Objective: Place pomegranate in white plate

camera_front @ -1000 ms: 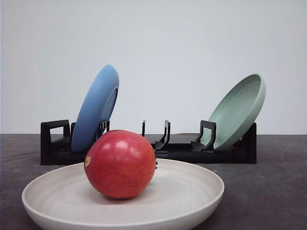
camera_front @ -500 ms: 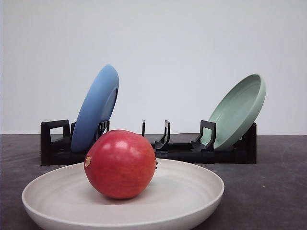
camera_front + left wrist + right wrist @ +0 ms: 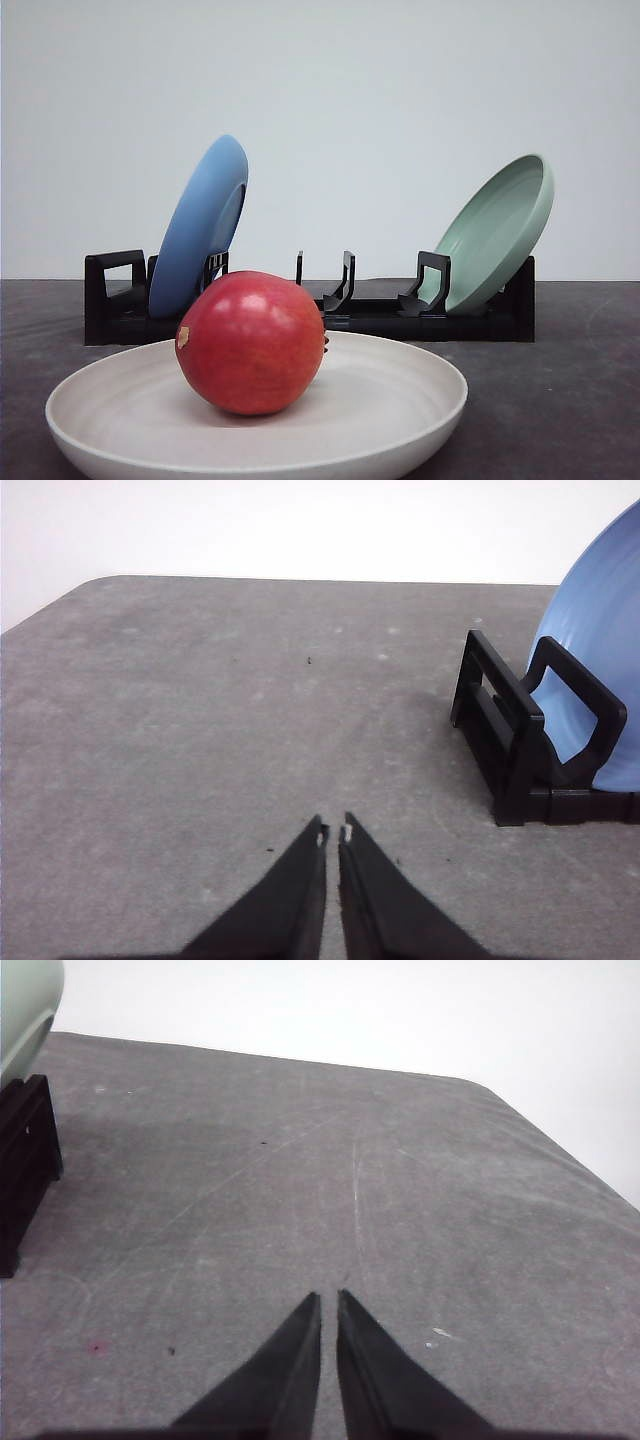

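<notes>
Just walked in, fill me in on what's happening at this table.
Nothing is being handled right now. The pomegranate sits in the white plate at the front of the table, so the placing looks done. Behind it a black rack holds a blue plate and a pale green plate, both leaning on edge. The left pincer and the right pincer are both shut and empty, over bare grey tabletop, away from the fruit.
</notes>
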Controlling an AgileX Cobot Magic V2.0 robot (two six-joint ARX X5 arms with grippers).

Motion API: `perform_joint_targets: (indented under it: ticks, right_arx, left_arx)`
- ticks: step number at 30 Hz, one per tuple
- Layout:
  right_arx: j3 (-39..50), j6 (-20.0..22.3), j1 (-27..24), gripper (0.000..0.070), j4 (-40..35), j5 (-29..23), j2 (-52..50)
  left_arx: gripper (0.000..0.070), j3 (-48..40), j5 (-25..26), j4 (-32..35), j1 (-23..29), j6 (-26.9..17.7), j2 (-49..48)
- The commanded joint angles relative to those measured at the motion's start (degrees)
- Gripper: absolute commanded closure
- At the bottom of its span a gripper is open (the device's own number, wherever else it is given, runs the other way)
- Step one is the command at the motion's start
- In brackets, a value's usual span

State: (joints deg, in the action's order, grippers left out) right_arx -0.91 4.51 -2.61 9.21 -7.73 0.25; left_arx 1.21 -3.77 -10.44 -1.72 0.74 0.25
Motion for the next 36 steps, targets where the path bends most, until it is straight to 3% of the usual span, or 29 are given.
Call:
perform_joint_targets:
  ticks: [1, 36]
  right_arx:
    - [0.2, 0.2, 0.0, 0.0673, -0.2, -0.2, 0.0]
    - [0.2, 0.2, 0.0, 0.0673, -0.2, -0.2, 0.0]
  left_arx:
    - [0.07, -0.5, -0.3, -0.3, 0.0, 0.2, -0.1]
    - [0.07, -0.5, -0.3, -0.3, 0.0, 0.2, -0.1]
